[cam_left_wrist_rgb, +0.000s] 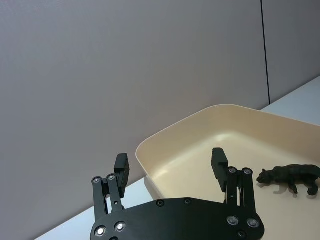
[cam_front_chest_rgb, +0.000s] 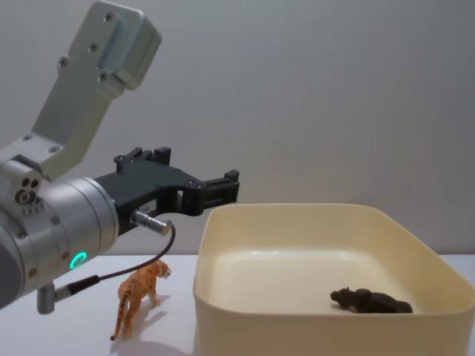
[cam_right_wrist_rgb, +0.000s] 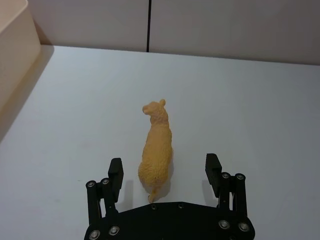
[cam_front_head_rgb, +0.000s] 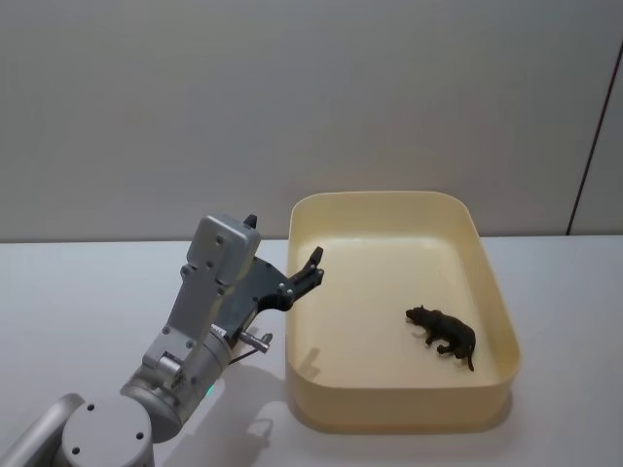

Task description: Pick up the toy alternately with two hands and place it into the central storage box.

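One dark toy animal point(cam_front_head_rgb: 443, 333) already lies inside the central storage box point(cam_front_head_rgb: 399, 409), toward its near right corner. The left gripper point(cam_front_head_rgb: 310, 268) hangs in the air over the box's left wall, its fingers point(cam_left_wrist_rgb: 220, 164) spread wide and holding nothing. An orange tiger point(cam_front_chest_rgb: 137, 293) stands on the table point(cam_right_wrist_rgb: 250, 100) just beside that left wall, below the arm.

The right gripper point(cam_right_wrist_rgb: 164, 170) is over a tan toy animal point(cam_right_wrist_rgb: 157, 145) that stands upright on bare table, apart from the box's wall. Its fingers point(cam_right_wrist_rgb: 115, 172) are fully apart, one on each side of the toy's hindquarters, with a gap either side, so nothing is gripped yet.

The step in hand looks to be the right arm's pick. It probably needs to settle a little lower, close across the narrow flanks, lift clear of the table, carry over the box's wall and let go inside. The tiger would then fall to the left arm
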You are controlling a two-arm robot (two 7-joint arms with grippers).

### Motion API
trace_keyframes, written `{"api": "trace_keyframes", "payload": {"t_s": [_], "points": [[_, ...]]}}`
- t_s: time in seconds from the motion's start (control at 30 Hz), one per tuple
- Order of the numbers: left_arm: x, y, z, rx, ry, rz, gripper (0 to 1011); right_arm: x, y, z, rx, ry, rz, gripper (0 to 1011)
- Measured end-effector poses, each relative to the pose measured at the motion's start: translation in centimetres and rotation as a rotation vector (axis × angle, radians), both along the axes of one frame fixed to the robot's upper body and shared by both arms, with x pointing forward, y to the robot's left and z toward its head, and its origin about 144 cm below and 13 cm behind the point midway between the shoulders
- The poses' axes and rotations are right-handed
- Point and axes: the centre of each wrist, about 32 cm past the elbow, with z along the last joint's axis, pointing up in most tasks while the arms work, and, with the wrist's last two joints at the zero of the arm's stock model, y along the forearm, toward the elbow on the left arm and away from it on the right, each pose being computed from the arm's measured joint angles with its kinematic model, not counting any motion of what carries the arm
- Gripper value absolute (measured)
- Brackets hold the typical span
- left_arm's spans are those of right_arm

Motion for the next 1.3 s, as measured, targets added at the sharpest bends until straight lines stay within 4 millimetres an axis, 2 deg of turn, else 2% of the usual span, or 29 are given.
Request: {"api": "trace_keyframes", "payload": {"t_s": [0.2, 0.33, 0.53, 0.57, 0.63, 0.7, 0.8, 1.03, 1.3], "points": [[0.0, 0.0, 0.0, 0.0, 0.0, 0.0, 1001, 0.8, 0.4, -0.7, -0.009, 0.022, -0.005, 1001], [0.0, 0.0, 0.0, 0.0, 0.0, 0.0, 1001, 1.3, 0.7, -1.2, -0.015, 0.035, -0.006, 929], [0.0, 0.0, 0.0, 0.0, 0.0, 0.0, 1001, 1.7, 1.0, -1.5, -0.021, 0.044, -0.007, 763], [0.0, 0.0, 0.0, 0.0, 0.0, 0.0, 1001, 1.8, 1.0, -1.5, -0.022, 0.046, -0.007, 763], [0.0, 0.0, 0.0, 0.0, 0.0, 0.0, 1001, 1.9, 1.1, -1.6, -0.023, 0.048, -0.007, 675], [0.0, 0.0, 0.0, 0.0, 0.0, 0.0, 1001, 2.0, 1.2, -1.7, -0.024, 0.051, -0.007, 645], [0.0, 0.0, 0.0, 0.0, 0.0, 0.0, 1001, 2.1, 1.2, -1.8, -0.025, 0.053, -0.006, 508], [0.0, 0.0, 0.0, 0.0, 0.0, 0.0, 1001, 2.2, 1.3, -1.9, -0.026, 0.055, -0.005, 324], [0.0, 0.0, 0.0, 0.0, 0.0, 0.0, 1001, 2.2, 1.6, -1.5, -0.008, 0.023, 0.023, 317]]}}
